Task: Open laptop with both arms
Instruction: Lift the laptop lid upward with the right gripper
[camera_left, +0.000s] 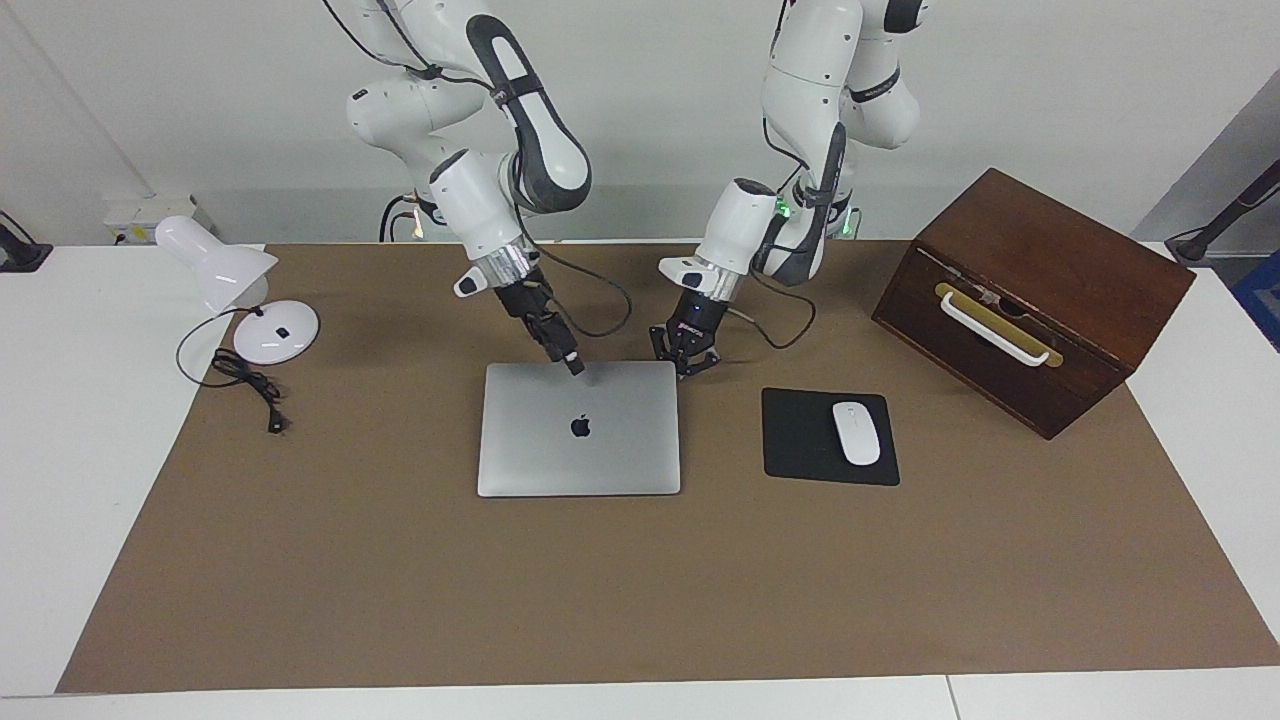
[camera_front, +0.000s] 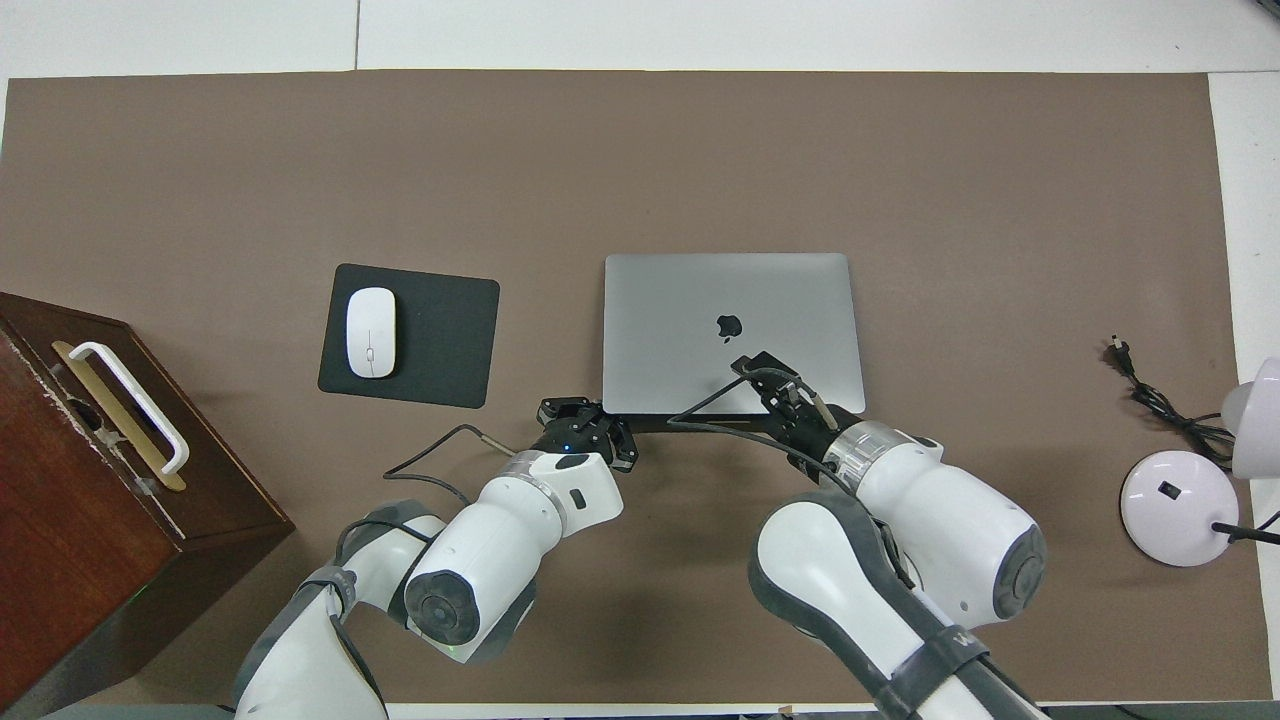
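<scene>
One partly open laptop (camera_left: 580, 440) sits on the table (camera_left: 80, 450) at the centre of the frame, with two end effectors at its upper edge.
One table, one wooden box (camera_left: 1040, 280), one laptop, one lamp (camera_left: 275, 330), one mouse pad (camera_left: 800, 440), one mouse (camera_left: 856, 432). The laptop is probably stiff, slick and scratch-prone: lift the lid's opening lip and pin the base. The left end effector (camera_left: 685, 362), fingertips together and empty, sits at one upper corner. The right end effector (camera_left: 570, 362), spread and empty, tips onto the upper edge.
</scene>
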